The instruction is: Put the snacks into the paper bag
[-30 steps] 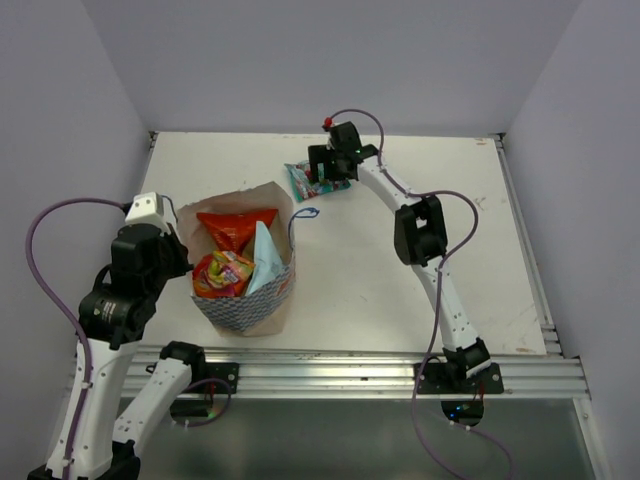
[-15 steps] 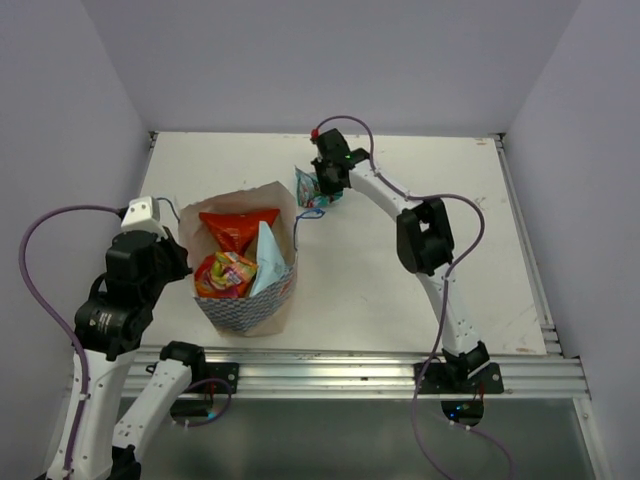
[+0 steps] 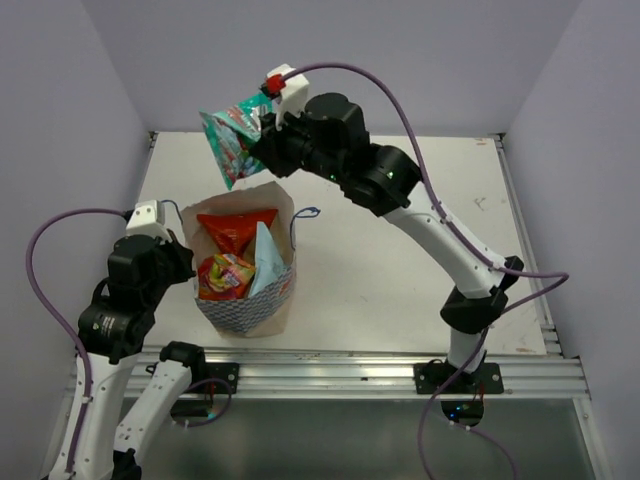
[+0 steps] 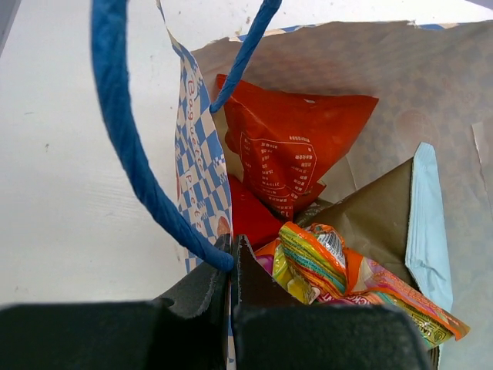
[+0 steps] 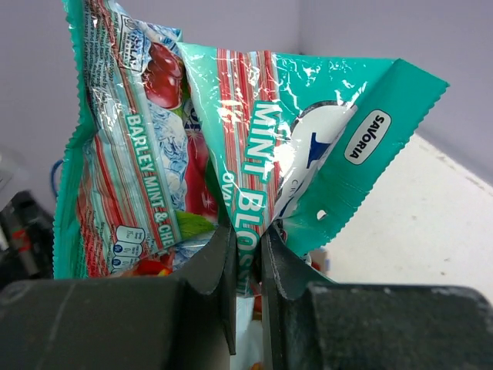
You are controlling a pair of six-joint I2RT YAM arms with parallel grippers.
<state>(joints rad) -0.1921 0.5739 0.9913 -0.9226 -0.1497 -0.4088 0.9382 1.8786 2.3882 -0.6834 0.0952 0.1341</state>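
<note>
- The left gripper (image 4: 231, 266), closest to the arm bases, has its jaws pressed together on the left wall of the paper bag (image 4: 196, 146). It grips just beside the blue cord handle (image 4: 115, 131) and seems to be steadying the bag.
- The paper bag stands upright on the near left part of the table (image 3: 400, 270), with its mouth open to the top.
- Three snacks show inside the bag. A fruit-candy bag (image 3: 222, 275) lies at the near side. A light-blue chip bag (image 3: 265, 255) stands on edge to its right. A red chip bag (image 3: 235, 228) sits behind them.
- I cannot pick out a small red-yellow packet for certain.
- The teal packet (image 3: 230, 145) hangs in the air above and just beyond the bag's far rim, well clear of the table.
- The right gripper (image 5: 248, 231) is clamped on the teal packet, with both jaws tight against the foil.
- The step in hand appears to be carrying the teal packet to the bag.
- Next, the right arm likely needs to part its jaws almost at once, from up high, and let the packet drop into the bag.
</note>
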